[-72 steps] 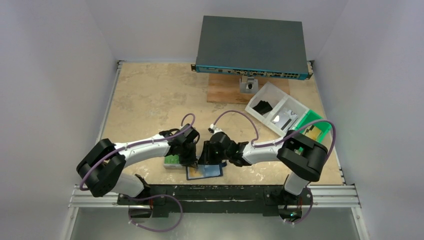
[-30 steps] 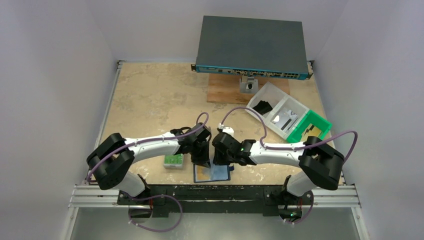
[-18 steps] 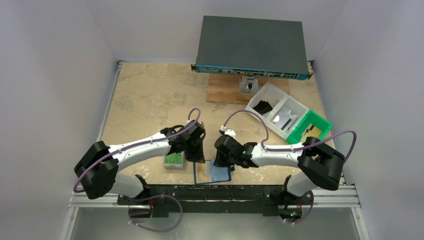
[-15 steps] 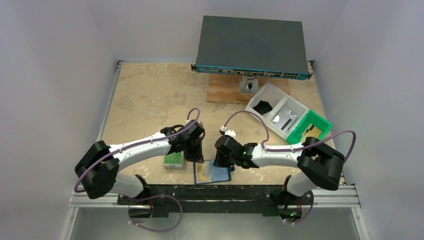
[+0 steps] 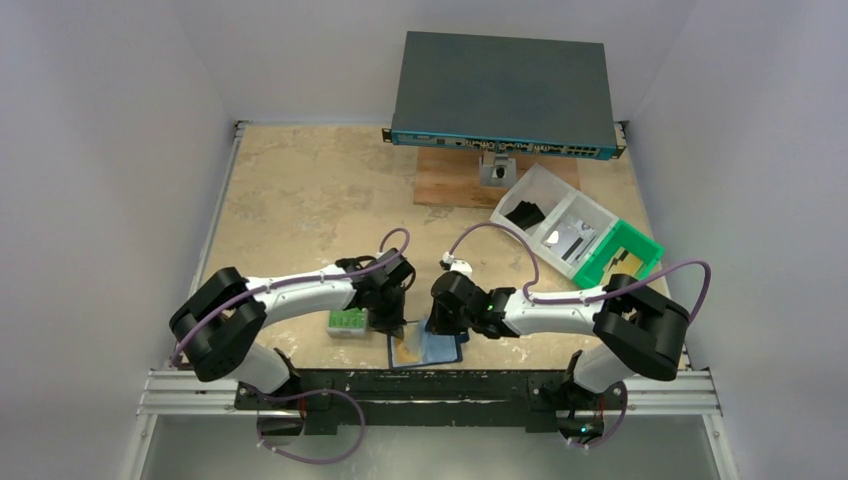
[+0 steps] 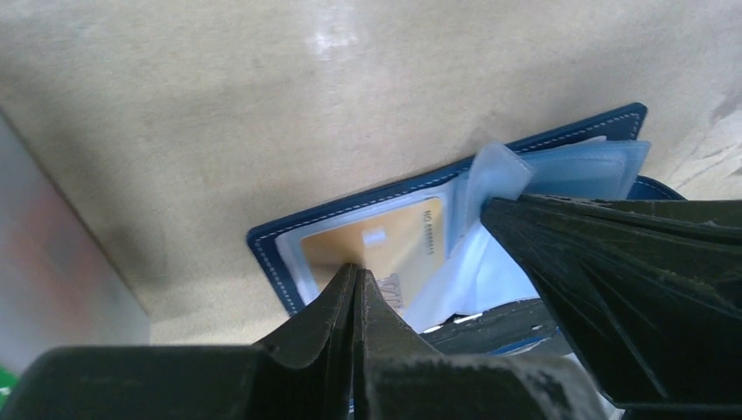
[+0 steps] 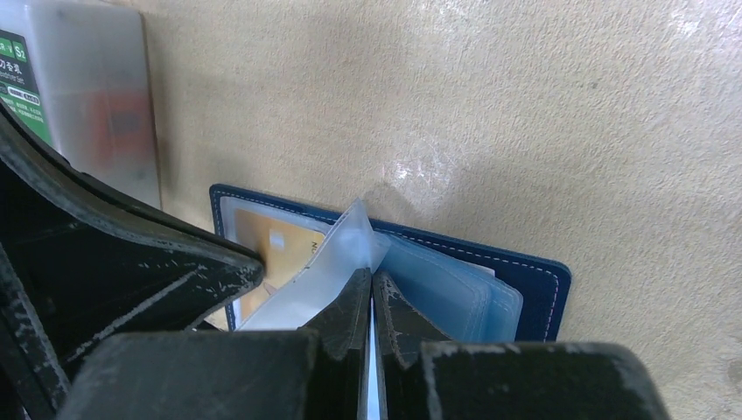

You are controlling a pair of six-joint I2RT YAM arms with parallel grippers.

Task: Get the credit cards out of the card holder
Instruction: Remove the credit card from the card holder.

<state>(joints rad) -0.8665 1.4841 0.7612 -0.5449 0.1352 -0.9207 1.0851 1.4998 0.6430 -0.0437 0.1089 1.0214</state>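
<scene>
Left end effector atop open card holder, long axis left-right.

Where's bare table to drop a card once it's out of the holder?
Widest bare patch: table left-rear, between the left edge and the wooden board. Crowded: near edge around the card holder, grey case, left hand, right hand; right side holds the trays.

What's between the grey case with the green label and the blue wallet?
The left gripper, shut, its tips on the card holder; top view shows it.
</scene>
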